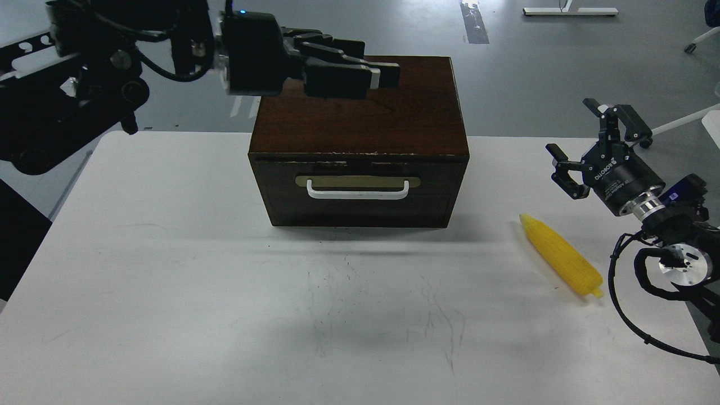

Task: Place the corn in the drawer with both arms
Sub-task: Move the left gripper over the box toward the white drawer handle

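Observation:
The dark brown drawer (pixel 433 194) sits shut in its wooden box at the back middle of the white table, its white bar handle (pixel 356 196) facing me. The yellow corn (pixel 562 256) lies on the table to the right of the box, narrow end pointing back-left. My left gripper (pixel 388 76) hovers above the box top, fingers pointing right; they overlap darkly, so I cannot tell whether they are open or shut. My right gripper (pixel 590 138) is open and empty, above the table behind and to the right of the corn.
The box top (pixel 360 112) is flat with a chipped front edge. The white table (pixel 225 292) spreads in front of the box with scuff marks at its middle. Grey floor lies beyond the far edge.

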Available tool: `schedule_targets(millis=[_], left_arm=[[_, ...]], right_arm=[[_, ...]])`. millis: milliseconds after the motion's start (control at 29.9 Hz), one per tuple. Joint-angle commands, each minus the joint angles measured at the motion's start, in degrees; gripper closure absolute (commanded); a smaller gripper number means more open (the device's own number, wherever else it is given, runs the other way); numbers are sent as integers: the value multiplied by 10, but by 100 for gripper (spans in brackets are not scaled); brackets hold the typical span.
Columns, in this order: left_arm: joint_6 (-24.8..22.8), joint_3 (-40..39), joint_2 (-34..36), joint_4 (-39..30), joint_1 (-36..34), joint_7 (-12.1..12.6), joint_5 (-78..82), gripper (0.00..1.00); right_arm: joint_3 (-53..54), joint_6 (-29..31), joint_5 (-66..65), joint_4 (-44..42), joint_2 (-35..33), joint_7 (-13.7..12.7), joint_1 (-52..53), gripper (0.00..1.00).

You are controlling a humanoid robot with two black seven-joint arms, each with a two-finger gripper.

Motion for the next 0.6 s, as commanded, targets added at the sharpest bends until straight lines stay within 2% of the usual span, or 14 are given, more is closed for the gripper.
schedule_targets(millis=[0,67,134,368,568], left_arm=[[0,98,-33,5,-69,0,33,1],[0,161,-54,15,-102,0,41,1],[0,181,-76,24,-105,0,70,1],[0,226,-108,47,-100,0,166,1],[0,256,-116,55,-95,0,172,1]], right_arm=[[1,0,0,0,-1,0,0,0],[1,0,0,0,-1,0,-2,0],[1,0,0,0,-1,0,-3,0],[1,-1,0,-1,-1,0,-4,0],[2,-1,0,-1,-1,0,-5,0]])
